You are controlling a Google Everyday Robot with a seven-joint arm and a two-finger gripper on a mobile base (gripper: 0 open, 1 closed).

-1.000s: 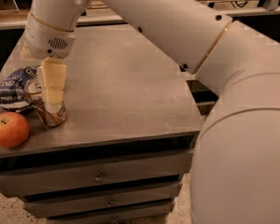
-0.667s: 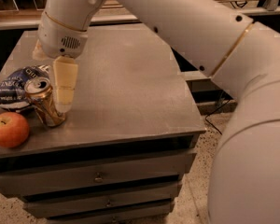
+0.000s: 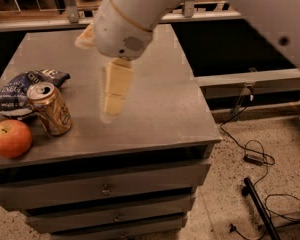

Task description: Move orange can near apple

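Note:
The orange can [image 3: 51,109] stands upright at the front left of the grey table [image 3: 160,94], its silver top showing. The red-orange apple [image 3: 10,138] lies just left of it at the table's front left corner, a small gap between them. My gripper [image 3: 106,81] hangs above the table's middle, to the right of the can and clear of it. It is open and empty. One cream finger [image 3: 116,86] points down; the other peeks out behind the wrist.
A dark blue chip bag [image 3: 20,88] lies behind the can and apple, touching the can. The table has drawers [image 3: 107,189] below its front edge. Cables [image 3: 252,156] lie on the speckled floor to the right. Shelving runs behind the table.
My gripper has moved up and to the right, away from the orange can. The can stays standing next to the apple.

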